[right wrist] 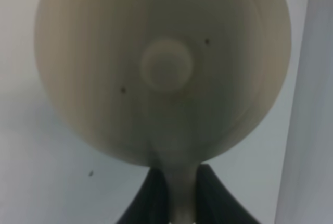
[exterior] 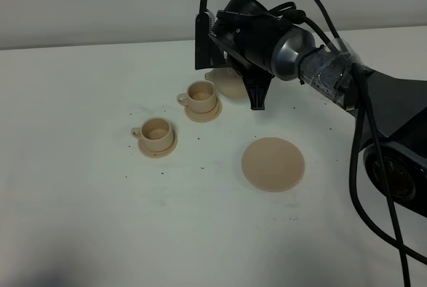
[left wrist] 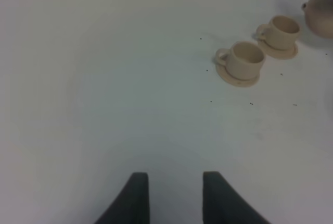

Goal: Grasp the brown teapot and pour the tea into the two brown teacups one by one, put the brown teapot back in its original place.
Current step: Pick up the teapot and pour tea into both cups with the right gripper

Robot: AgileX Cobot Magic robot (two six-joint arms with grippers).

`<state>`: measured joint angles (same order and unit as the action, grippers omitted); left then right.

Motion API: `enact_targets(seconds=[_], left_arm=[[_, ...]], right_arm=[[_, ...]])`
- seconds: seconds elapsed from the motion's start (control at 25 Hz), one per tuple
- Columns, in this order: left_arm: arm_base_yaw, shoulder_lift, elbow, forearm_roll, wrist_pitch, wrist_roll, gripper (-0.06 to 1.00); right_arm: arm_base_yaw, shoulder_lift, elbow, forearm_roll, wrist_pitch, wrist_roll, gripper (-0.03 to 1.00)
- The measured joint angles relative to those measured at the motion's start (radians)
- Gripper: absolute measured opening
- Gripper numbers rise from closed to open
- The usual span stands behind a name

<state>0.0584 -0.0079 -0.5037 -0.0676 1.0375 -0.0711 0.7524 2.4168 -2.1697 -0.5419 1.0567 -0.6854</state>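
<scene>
Teapot [right wrist: 161, 67] sat right in front of the right gripper [right wrist: 177, 186], whose jaws were pinched narrow on its handle [right wrist: 179, 203]; whether it was clear of the table [exterior: 100, 220] could not be told. One cup [exterior: 202, 93] stood just beside that gripper, the other cup [exterior: 155, 130] farther off, and the wide saucer [exterior: 272, 163] lay near its opposite side. Pouring well would call for a slow wrist roll, spout over the cup's mouth, grip firm. The left gripper [left wrist: 171, 193] was parted and empty, both cups well ahead of it.

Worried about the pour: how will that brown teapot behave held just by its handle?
The brown teapot looks ceramic, so probably rigid, brittle and fairly smooth. The right gripper pinches only its thin handle, so the wide body may twist. Its knobbed lid could slide off when tilted.
</scene>
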Motion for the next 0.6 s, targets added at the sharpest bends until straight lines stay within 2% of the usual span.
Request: enact_targets(seconds=[0.6], left_arm=[[0.000, 0.000, 0.000, 0.000, 0.000, 0.000, 0.28]], right_arm=[[0.018, 0.025, 0.000, -0.068, -0.031, -0.064, 0.11]])
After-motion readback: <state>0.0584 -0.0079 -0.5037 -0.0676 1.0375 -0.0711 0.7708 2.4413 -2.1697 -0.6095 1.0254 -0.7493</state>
